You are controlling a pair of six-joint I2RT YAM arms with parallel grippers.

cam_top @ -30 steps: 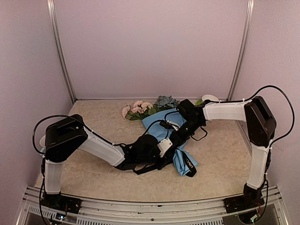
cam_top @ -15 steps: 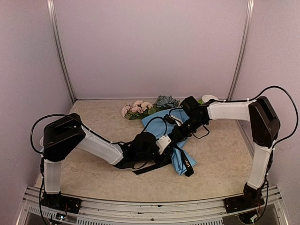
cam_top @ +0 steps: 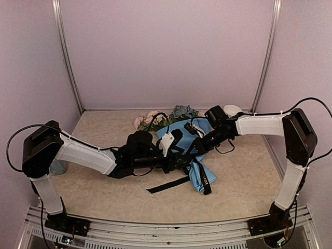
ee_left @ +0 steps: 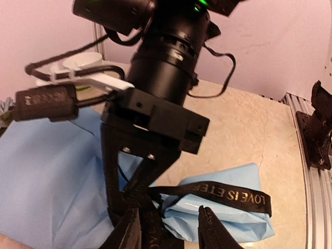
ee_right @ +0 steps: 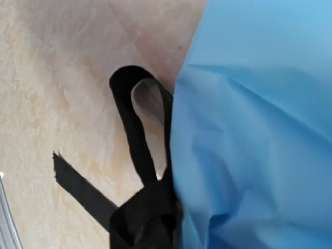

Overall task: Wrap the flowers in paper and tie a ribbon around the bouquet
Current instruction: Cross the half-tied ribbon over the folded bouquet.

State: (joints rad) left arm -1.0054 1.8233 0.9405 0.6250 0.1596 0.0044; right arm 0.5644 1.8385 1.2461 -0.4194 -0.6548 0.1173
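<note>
Light blue is seen on the paper [ee_left: 52, 171], black with gold lettering on the ribbon [ee_left: 228, 194], pale pink and blue-grey on the flowers [cam_top: 179, 112], and marbled beige on the counter [cam_top: 244, 171].

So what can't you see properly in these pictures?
Stems of the flowers: top view, rolled inside the paper.
The ribbon lettering past LOVE IS ETER: left wrist view, twists away at the right gripper.
The right gripper's fingertips: right wrist view, lost in black ribbon at bottom edge.

High rear overview, wrist views near paper [ee_right: 249, 129]
</note>
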